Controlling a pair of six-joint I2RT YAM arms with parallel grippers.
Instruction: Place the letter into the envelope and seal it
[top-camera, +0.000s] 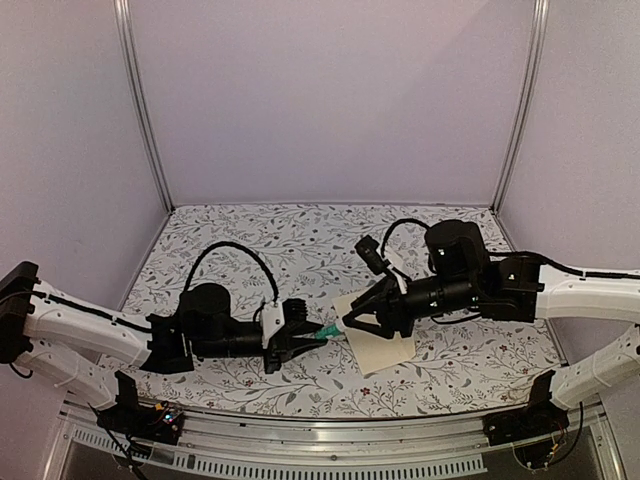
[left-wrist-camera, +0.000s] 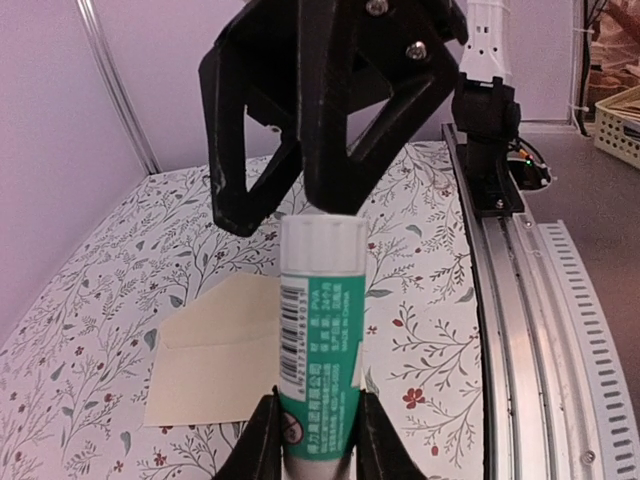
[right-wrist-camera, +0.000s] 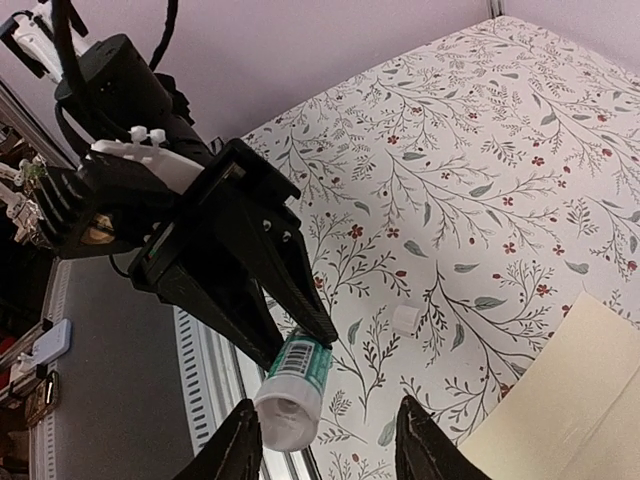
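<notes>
Gripping a green glue stick (top-camera: 327, 332) by its lower end, the left gripper (top-camera: 312, 335) is clamped on the tube and holds it out to the right, clear of the desk (top-camera: 250, 230). The stick's white end points at the right gripper (top-camera: 352, 326). That gripper faces it from the right with its jaws apart, one finger on each side of the white end. In the right wrist view one finger (right-wrist-camera: 243, 445) sits just beside the white tip, and the other finger stands off from it. Whether the nearer finger touches the tip cannot be told. The envelope (top-camera: 385, 345), plain cream, lies flat on the floral desk under the right gripper, right of the middle and toward the near edge. The left wrist view shows a fold line across it. A small white piece (right-wrist-camera: 405, 320) lies on the desk near the envelope's corner, apart from it.
</notes>
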